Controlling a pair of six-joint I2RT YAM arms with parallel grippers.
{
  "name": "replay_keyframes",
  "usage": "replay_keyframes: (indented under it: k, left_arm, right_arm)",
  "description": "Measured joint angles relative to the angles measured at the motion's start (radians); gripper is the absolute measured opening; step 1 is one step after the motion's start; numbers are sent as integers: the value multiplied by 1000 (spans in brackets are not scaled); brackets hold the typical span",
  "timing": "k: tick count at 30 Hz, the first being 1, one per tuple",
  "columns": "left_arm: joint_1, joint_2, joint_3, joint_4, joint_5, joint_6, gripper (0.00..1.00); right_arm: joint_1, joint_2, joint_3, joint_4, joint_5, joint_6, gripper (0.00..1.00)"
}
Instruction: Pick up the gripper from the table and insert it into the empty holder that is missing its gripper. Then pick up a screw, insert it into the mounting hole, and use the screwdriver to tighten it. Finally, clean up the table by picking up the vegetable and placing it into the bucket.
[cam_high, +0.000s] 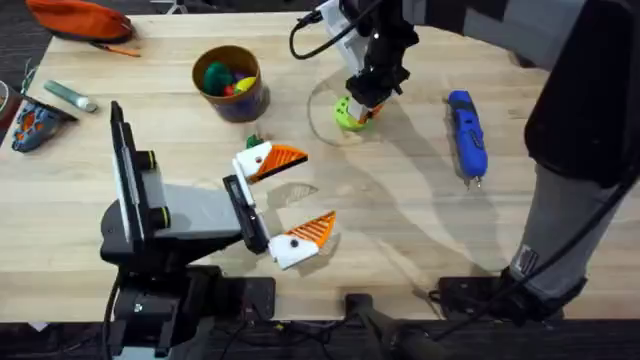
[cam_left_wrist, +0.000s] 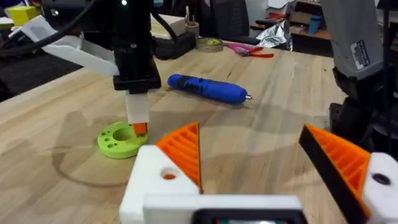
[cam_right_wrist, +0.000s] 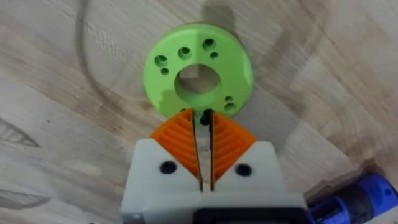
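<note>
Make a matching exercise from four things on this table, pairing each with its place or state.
Things:
1. screwdriver
2. bucket
3. green disc
4. right gripper

Places or states:
A. holds colourful toys
B. lies alone on bare wood, off to the right of the disc
C. fingers nearly shut, tips at the disc's rim
D. lies flat under the right arm's fingers

Pairs: 1-B, 2-A, 3-D, 4-C

Overhead looks down — wrists close, sharing green disc (cam_right_wrist: 198, 78).
</note>
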Motion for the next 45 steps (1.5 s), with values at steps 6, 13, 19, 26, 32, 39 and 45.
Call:
replay_keyframes:
  k: [6, 13, 19, 26, 32, 39, 45]
  left_arm:
    - [0, 0, 0, 0, 0, 0, 985]
    - [0, 0, 0, 0, 0, 0, 985]
    - [0, 0, 0, 0, 0, 0, 985]
    - [0, 0, 0, 0, 0, 0, 985]
    - [0, 0, 0, 0, 0, 0, 985]
    - [0, 0, 0, 0, 0, 0, 986]
    - [0, 0, 0, 0, 0, 0, 985]
  right_arm:
    - [0, 0, 0, 1, 1, 0, 73]
    - [-1, 0, 0, 2, 8, 0, 6]
    - [-3, 0, 0, 2, 8, 0, 4]
    - [-3, 0, 0, 2, 8, 0, 4]
    - [-3, 0, 2, -1, 9, 0, 4]
    - [-5, -31, 4, -21, 16, 0, 4]
    - [-5, -140, 29, -53, 17, 0, 4]
